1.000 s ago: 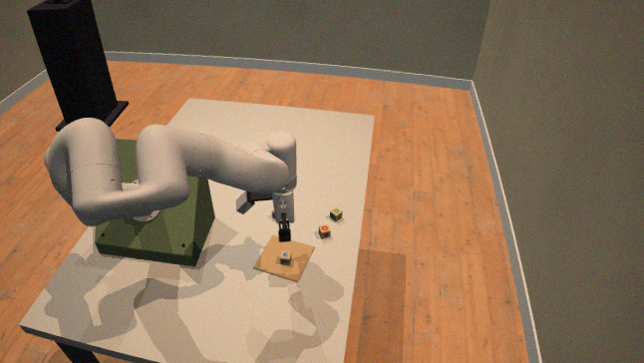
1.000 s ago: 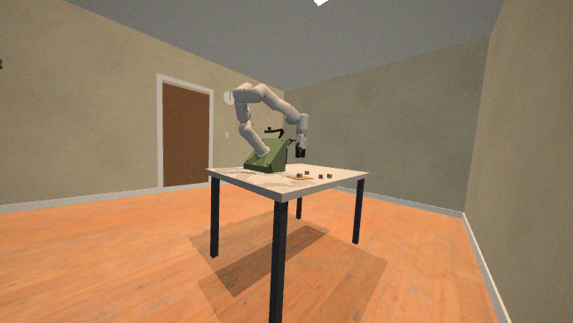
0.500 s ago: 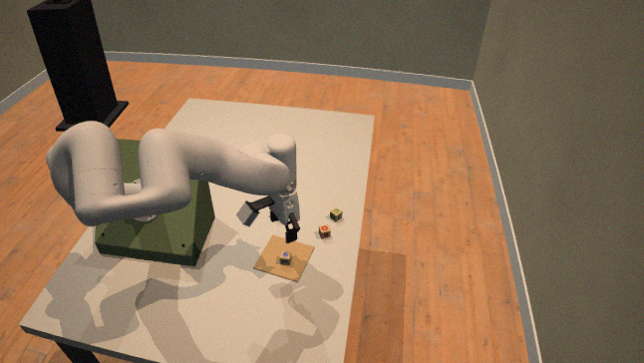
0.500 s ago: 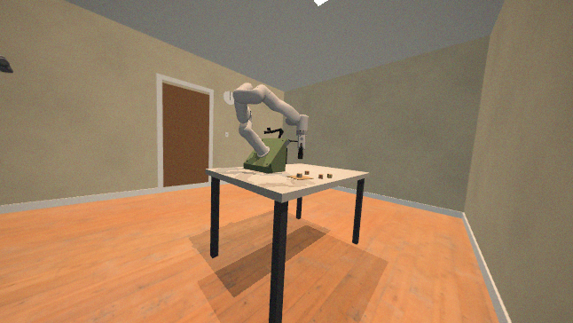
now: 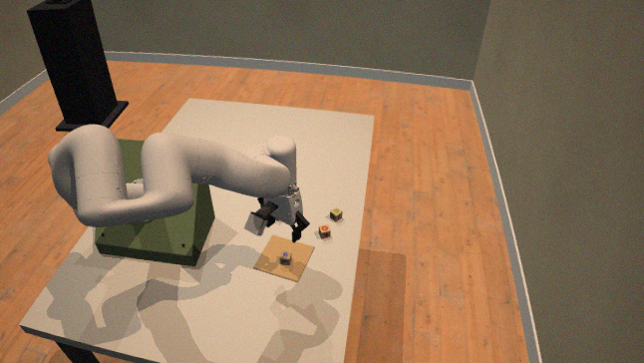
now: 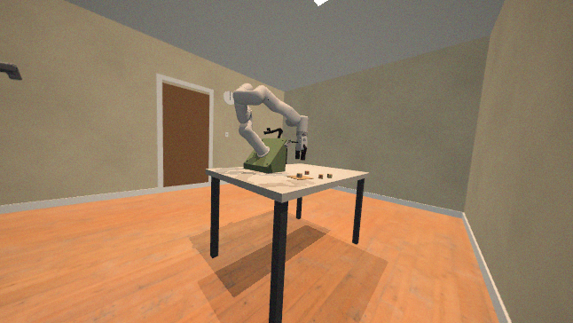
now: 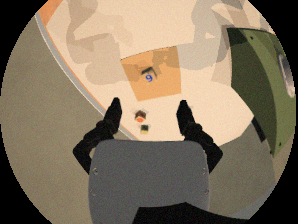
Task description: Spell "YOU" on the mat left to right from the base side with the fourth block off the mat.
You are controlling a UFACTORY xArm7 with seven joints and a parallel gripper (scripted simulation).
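A tan mat [image 5: 284, 258] lies on the white table, and one block with a blue letter [image 5: 285, 257] sits on it near the middle. A block with a red letter [image 5: 324, 230] and a block with a green letter [image 5: 336, 214] lie on the table beyond the mat. The exterior view shows a fourth block [image 6: 306, 171] further back, which the gripper hides in the top view. The red and green letters are too small to read. My gripper [image 5: 284, 225] hangs open and empty well above the table, over the mat's far edge. In the wrist view the red block [image 7: 140, 116] and green block [image 7: 144, 127] show between my fingers, with the mat [image 7: 152, 78] beyond.
The green robot base [image 5: 160, 219] stands on the table to the left of the mat. The table's right edge [image 5: 361, 214] runs close to the green block. A black pillar [image 5: 75, 65] stands on the floor at the far left.
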